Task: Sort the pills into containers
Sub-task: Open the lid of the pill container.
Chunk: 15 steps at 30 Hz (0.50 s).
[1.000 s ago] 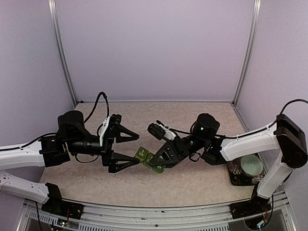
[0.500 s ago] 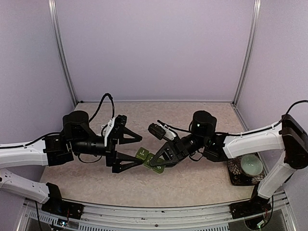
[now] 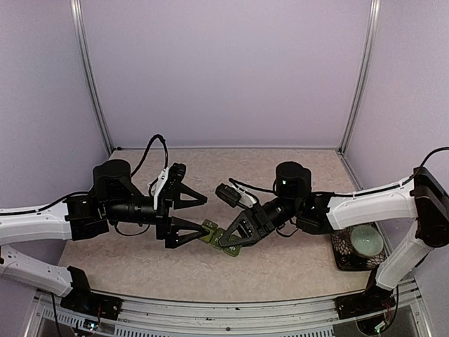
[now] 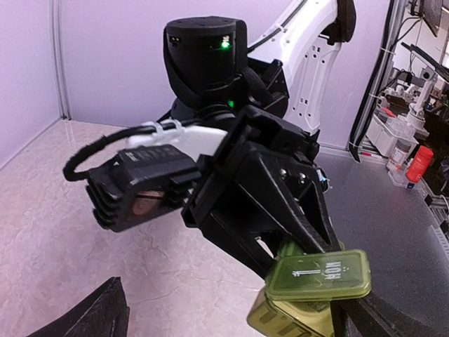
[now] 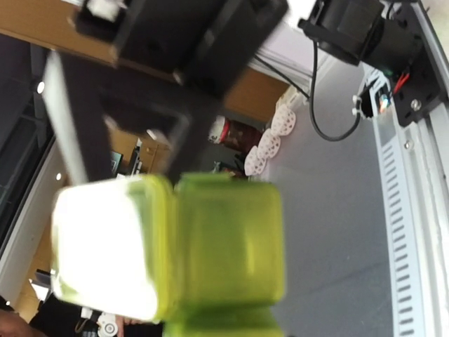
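as the right gripper [image 3: 228, 237] is pinched narrow on the containers [image 3: 212, 232], the strip is held over the middle of the worktop [image 3: 295, 270], its long axis pointing at the left gripper [image 3: 205, 218], which gapes wide and empty. from the left wrist, the strip's free end [image 4: 319, 281] sits low and right, beside one finger [image 4: 379, 323], not centred between them. the right wrist shows it close up, blurred.

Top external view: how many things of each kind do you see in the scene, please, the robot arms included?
robot arms: 2 (left, right)
green pill-box strip: 1
pale green bowl: 1
dark mat under the bowl: 1
Total: 5
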{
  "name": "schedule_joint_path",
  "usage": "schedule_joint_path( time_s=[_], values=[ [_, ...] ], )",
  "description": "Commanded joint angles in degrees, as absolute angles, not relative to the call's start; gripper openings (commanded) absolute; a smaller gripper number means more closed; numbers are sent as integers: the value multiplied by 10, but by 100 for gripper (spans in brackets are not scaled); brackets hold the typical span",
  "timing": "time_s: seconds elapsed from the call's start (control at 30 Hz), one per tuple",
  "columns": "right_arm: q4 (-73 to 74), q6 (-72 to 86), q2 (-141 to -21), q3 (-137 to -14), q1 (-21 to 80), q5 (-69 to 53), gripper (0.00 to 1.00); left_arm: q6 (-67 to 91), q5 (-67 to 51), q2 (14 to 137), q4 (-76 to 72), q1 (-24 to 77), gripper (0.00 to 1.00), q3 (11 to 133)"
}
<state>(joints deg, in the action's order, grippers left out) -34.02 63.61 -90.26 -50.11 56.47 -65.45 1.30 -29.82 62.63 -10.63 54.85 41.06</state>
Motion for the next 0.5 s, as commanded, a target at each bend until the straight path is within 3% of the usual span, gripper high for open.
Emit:
schedule_joint_path(
  time_s=[0.0, 0.47],
  values=[
    [-314, 613, -893, -514, 571, -668, 0, 24, -291, 616, -130, 538, 97, 438],
    [-259, 578, -894, -538, 573, -665, 0, 47, -238, 663, -118, 527, 97, 449]
  ],
)
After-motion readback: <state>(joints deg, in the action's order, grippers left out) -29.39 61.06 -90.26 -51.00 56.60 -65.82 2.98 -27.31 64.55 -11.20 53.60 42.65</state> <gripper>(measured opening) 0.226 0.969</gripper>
